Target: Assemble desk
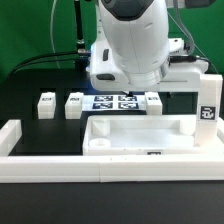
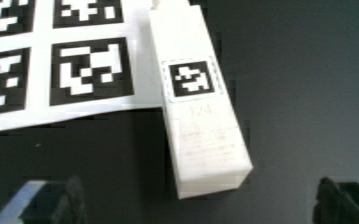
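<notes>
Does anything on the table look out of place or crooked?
One leg lies tight against the marker board, hiding its edge; it may overlap it. Nothing else stands out, no damage visible.

No legible text, only black-and-white tags (image 2: pixel 192 79) on the leg (image 2: pixel 208 140) and the marker board (image 2: pixel 34 108)

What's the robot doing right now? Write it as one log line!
gripper: open | held: nothing | below gripper: leg | leg: lying beside marker board

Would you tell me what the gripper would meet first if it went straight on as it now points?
Probably the white leg, lying in line between the fingers of the open gripper, beside the marker board; depth is unclear.
</notes>
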Robot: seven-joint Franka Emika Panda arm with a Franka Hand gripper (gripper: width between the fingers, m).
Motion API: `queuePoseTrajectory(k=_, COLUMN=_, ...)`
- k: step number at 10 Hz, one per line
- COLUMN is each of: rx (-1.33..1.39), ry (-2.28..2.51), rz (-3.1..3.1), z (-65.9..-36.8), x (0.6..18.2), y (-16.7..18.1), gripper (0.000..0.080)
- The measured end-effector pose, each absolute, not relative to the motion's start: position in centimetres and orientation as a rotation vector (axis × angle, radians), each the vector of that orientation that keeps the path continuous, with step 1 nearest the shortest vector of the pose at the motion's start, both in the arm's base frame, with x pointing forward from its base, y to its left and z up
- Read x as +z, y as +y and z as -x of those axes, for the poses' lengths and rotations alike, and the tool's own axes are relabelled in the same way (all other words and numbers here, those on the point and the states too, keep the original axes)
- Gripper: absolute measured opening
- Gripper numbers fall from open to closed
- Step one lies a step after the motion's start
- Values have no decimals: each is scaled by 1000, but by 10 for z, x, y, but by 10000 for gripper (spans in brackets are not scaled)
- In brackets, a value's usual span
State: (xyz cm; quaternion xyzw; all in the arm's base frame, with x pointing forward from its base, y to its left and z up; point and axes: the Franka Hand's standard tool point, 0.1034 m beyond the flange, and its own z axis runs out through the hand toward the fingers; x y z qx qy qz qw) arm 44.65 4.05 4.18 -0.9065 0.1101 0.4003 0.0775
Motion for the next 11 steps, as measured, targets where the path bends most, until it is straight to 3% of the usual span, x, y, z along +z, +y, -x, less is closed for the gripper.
queuePoseTrajectory(k=4, rx=1216, ry=315, rz=2716, z=-420, x=20, y=47, gripper=649)
queuePoseTrajectory(k=7, rx=1255, ry=317, rz=2695, z=-418, x=19, y=46, gripper=649)
queuePoseTrajectory(k=11, rx=1535, ry=297, rz=2531, z=-407, x=13, y=45, gripper=649)
